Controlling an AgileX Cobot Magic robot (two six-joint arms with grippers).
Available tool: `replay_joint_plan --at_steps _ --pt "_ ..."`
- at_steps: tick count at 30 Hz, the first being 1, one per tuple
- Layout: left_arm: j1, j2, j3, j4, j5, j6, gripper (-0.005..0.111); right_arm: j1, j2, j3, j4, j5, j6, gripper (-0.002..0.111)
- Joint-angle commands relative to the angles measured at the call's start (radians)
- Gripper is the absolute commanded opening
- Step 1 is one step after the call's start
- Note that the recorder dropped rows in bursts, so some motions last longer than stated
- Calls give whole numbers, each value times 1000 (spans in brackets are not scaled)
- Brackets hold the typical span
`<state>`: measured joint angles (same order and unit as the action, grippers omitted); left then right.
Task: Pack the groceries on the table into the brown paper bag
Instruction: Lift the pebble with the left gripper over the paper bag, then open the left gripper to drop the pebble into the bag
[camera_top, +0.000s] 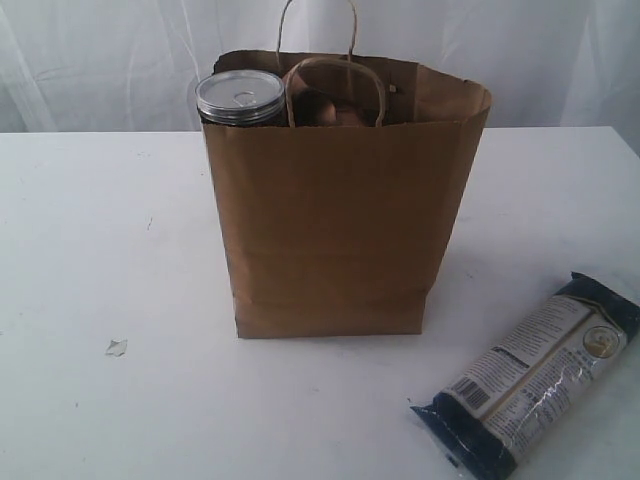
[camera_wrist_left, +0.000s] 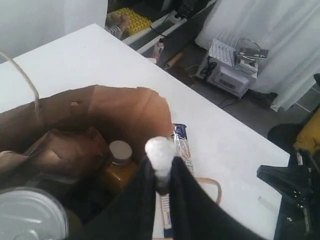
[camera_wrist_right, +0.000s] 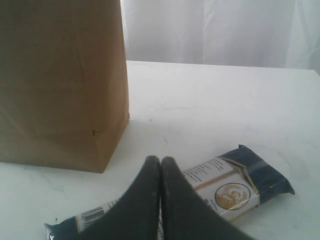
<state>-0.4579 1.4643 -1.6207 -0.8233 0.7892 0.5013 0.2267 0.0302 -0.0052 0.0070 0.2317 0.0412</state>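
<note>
No word or number can be read in any view. The only printing is on the long dark-blue plastic packet (camera_top: 530, 385), at the lower right of the exterior view. Its white label panel (camera_top: 520, 375) carries a black barcode (camera_top: 478, 397), lines of small print too blurred to make out, and a round gold emblem (camera_top: 600, 341) at its upper-right end, its design unclear.

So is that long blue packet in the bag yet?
Out: the long dark-blue packet lies flat on the table, apart from the brown paper bag.

Kraft-brown bag (camera_top: 340, 230); dark-blue packet (camera_top: 530, 385); white table (camera_top: 100, 250).
</note>
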Motion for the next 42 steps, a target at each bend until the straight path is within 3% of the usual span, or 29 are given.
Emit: replay_joint_plan --at_steps 1,7,20,29,32,39,42 --pt "-48 64 -10 -33 -32 58 0 -9 -4 5 1 -2 -1 0" --pt "-124 155 -67 -37 -87 130 0 -9 -4 5 1 -2 -1 0" --pt "-183 272 -128 -37 -88 142 0 -9 -4 5 1 -2 -1 0" --pt "-183 310 -128 -37 -120 151 2 -9 -4 5 1 -2 -1 0" --pt "-183 321 -128 -37 -124 154 13 -9 -4 5 1 -2 29 0" --pt "-183 325 -128 -59 -189 150 64 -9 -4 5 1 -2 24 0" --pt "-183 325 -148 -59 -190 150 70 -9 -4 5 1 -2 24 0"
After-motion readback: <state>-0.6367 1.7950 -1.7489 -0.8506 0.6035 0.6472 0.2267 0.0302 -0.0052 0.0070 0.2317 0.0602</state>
